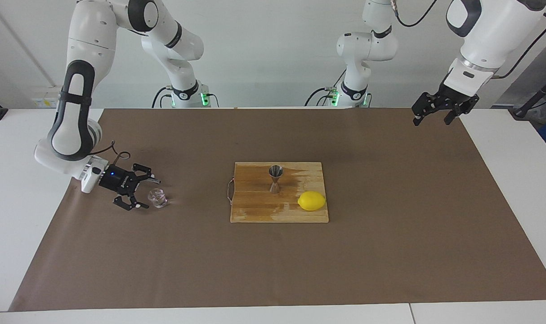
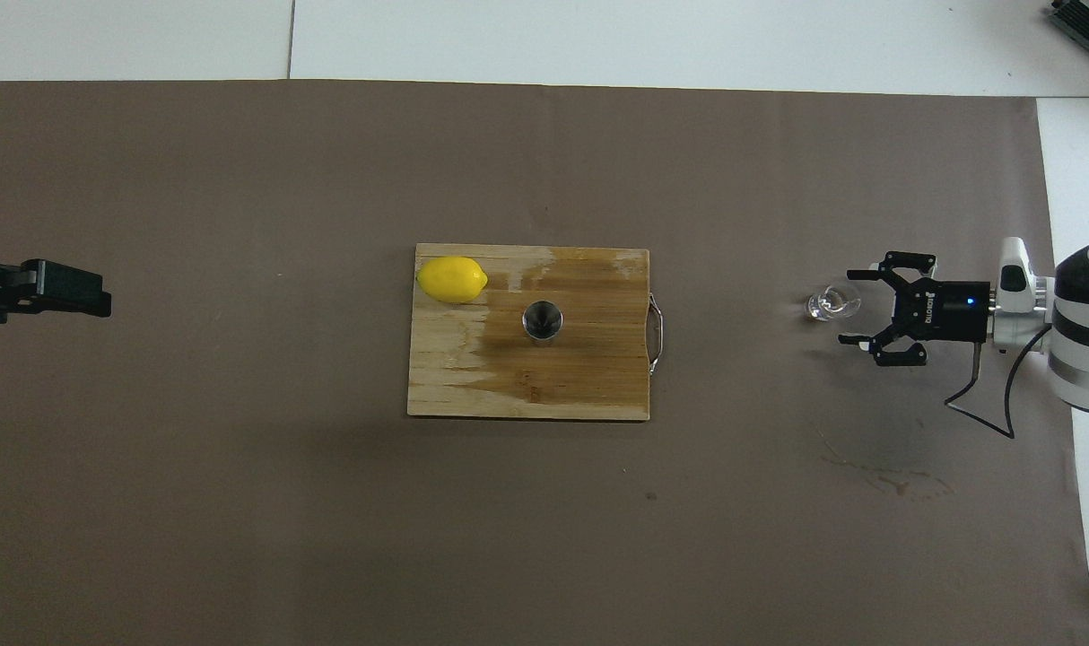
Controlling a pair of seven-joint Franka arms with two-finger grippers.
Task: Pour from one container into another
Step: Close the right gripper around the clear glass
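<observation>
Brown paper sheet point(image 1: 390, 234) covers the table; rectangular wooden cutting board point(image 1: 255, 211) mid-table carries yellow lemon point(image 1: 311, 200) and steel hourglass jigger point(image 1: 275, 178), upright. Right gripper point(image 1: 145, 193), fingers apart, low just beside small clear faceted glass cup point(image 1: 157, 198), not gripping. Left gripper point(image 1: 433, 112) waits raised, fingers apart, empty.

Right gripper point(image 1: 145, 193) low and slanting down near the mat, fingers spread wide, wrist tilted. Left gripper point(image 1: 431, 114) raised high, pointing down, fingers apart, waiting.
</observation>
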